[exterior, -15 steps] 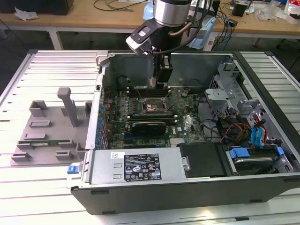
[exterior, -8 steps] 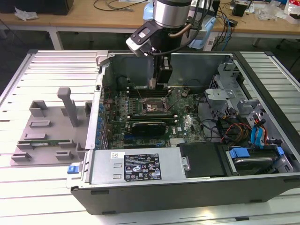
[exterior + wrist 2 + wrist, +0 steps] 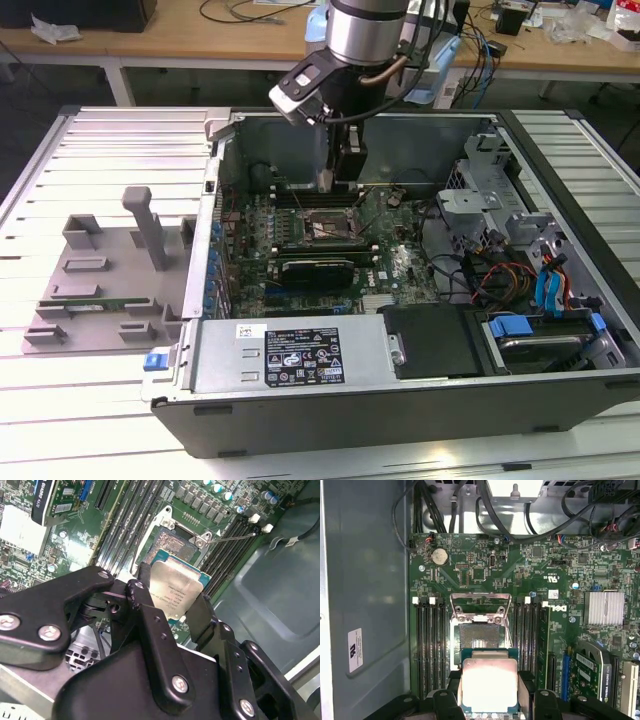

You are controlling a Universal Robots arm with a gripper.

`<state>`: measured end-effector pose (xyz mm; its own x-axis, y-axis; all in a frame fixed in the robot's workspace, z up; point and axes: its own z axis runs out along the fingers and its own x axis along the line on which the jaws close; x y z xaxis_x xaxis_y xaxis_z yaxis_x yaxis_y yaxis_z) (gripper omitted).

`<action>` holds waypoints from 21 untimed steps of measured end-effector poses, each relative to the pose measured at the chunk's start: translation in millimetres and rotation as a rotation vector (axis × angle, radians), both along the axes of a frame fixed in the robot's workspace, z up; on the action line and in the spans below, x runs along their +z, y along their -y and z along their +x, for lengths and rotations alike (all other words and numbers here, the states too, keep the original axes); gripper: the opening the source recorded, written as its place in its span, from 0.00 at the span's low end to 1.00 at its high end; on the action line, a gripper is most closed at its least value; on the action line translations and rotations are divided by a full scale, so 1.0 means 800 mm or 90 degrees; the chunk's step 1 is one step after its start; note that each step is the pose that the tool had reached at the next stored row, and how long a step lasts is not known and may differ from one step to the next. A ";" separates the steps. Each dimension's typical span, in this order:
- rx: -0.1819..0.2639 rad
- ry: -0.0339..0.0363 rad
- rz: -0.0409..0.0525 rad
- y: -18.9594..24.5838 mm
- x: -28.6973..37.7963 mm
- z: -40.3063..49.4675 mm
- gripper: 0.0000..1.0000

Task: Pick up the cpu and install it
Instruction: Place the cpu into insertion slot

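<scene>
Two black fingers [image 3: 526, 686] of the gripper [image 3: 489, 692] are clamped on opposite edges of the cpu [image 3: 489, 680], holding it flat with its silver top facing the camera in the first wrist view. The chip hangs over the green motherboard [image 3: 530, 575], partly covering the near edge of the socket [image 3: 480, 636], whose metal frame stands swung open. In the exterior view the arm reaches down into the open computer case [image 3: 300, 395]; a grey tray [image 3: 100, 265] lies at the exterior view's left.
</scene>
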<state>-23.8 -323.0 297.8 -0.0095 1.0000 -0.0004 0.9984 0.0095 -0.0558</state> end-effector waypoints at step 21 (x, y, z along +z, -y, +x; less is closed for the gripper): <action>0.000 0.0000 0.0001 0.0000 -0.0190 0.000 0.53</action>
<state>-23.8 -323.0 282.6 -0.0096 1.0000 -0.0002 0.9984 0.0095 -0.0557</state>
